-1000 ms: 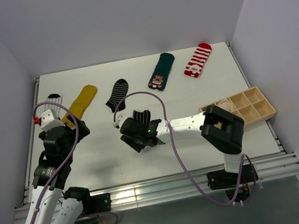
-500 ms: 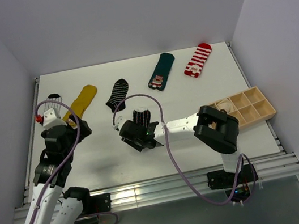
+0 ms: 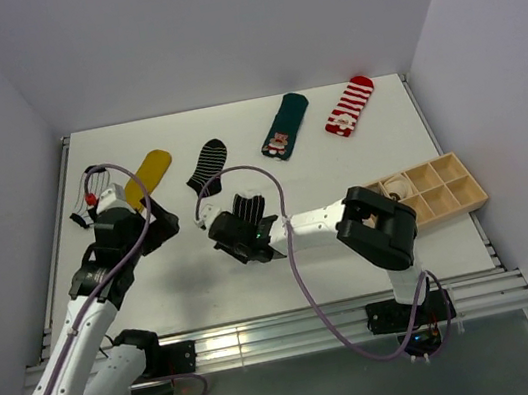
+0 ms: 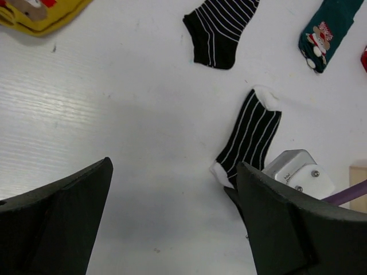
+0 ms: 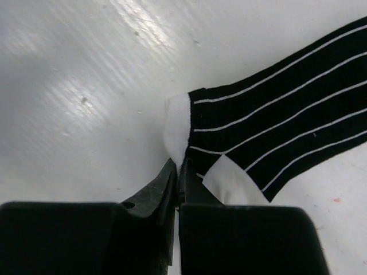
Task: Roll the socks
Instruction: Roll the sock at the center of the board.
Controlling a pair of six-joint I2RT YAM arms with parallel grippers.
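Note:
A black sock with thin white lines (image 3: 249,206) (image 4: 252,134) (image 5: 287,114) lies flat near the table's middle. My right gripper (image 3: 234,233) (image 5: 179,169) is low at the sock's near end, shut on its white tip (image 5: 178,126). My left gripper (image 3: 161,225) (image 4: 174,166) hovers open to the left of that sock, holding nothing. Further back lie a second black striped sock (image 3: 208,164) (image 4: 221,31), a yellow sock (image 3: 147,166) (image 4: 34,14), a green sock (image 3: 284,125) (image 4: 324,31) and a red-and-white striped sock (image 3: 349,106).
A wooden compartment tray (image 3: 435,189) sits at the right edge of the table, behind the right arm's elbow. Another sock (image 3: 88,178) at the far left is partly hidden by the left arm and its cable. White walls enclose the table.
The right gripper's jaws closed onto the white tip of the black striped sock. The left arm swung to the right, toward the middle, covering more of the yellow sock.

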